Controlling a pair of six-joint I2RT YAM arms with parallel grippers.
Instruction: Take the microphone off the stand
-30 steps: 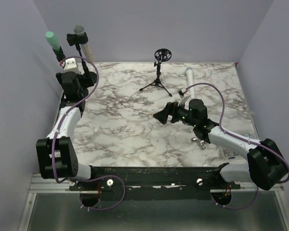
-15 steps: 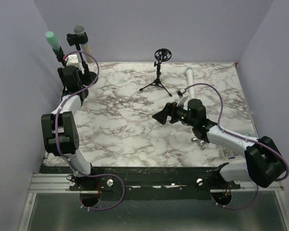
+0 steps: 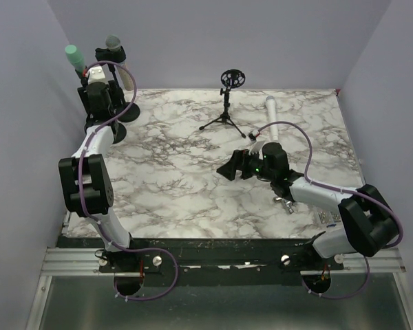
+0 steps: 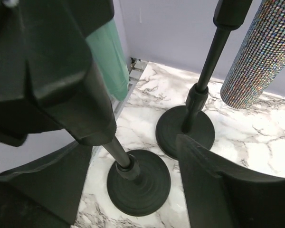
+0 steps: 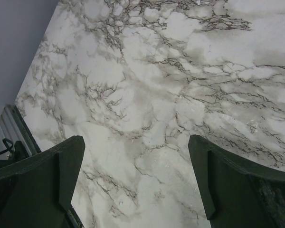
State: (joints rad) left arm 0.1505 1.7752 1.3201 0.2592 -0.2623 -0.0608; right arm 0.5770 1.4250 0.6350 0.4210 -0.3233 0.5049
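We set the left gripper (image 4: pixel 133 152) open, jaws either side of the stand (image 4: pixel 119 156) pole, below the green microphone (image 4: pixel 108 57) clipped at the far-left corner, probably to brace it. The right gripper (image 5: pixel 135 142) waits spread over the table (image 5: pixel 133 71), well apart
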